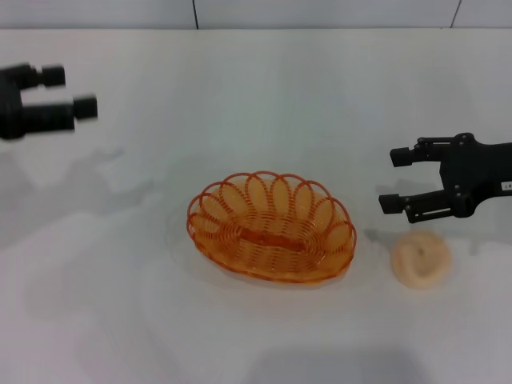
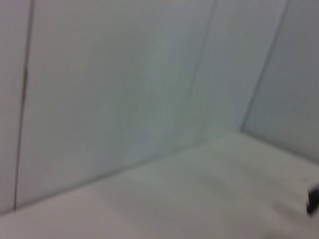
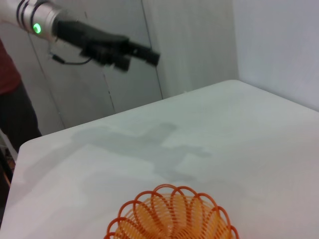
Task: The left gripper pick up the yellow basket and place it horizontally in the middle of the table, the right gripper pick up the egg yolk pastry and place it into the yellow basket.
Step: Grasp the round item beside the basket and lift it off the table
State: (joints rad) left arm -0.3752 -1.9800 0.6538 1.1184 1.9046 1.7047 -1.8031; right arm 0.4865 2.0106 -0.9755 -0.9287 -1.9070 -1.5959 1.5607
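Observation:
The yellow basket [image 1: 272,228] lies lengthwise across the middle of the white table [image 1: 120,304], upright and empty. Its rim also shows in the right wrist view [image 3: 172,214]. The egg yolk pastry [image 1: 421,258] lies on the table just right of the basket, apart from it. My right gripper [image 1: 392,180] is open and empty, just behind and above the pastry, fingers pointing left. My left gripper [image 1: 76,90] is open and empty, raised at the far left, well clear of the basket. It also shows in the right wrist view [image 3: 142,57], in the air.
Grey wall panels [image 1: 320,12] stand behind the table's far edge. A person in dark clothes [image 3: 12,109] stands beyond the table's end. The left wrist view shows only wall [image 2: 124,89] and bare table [image 2: 199,199].

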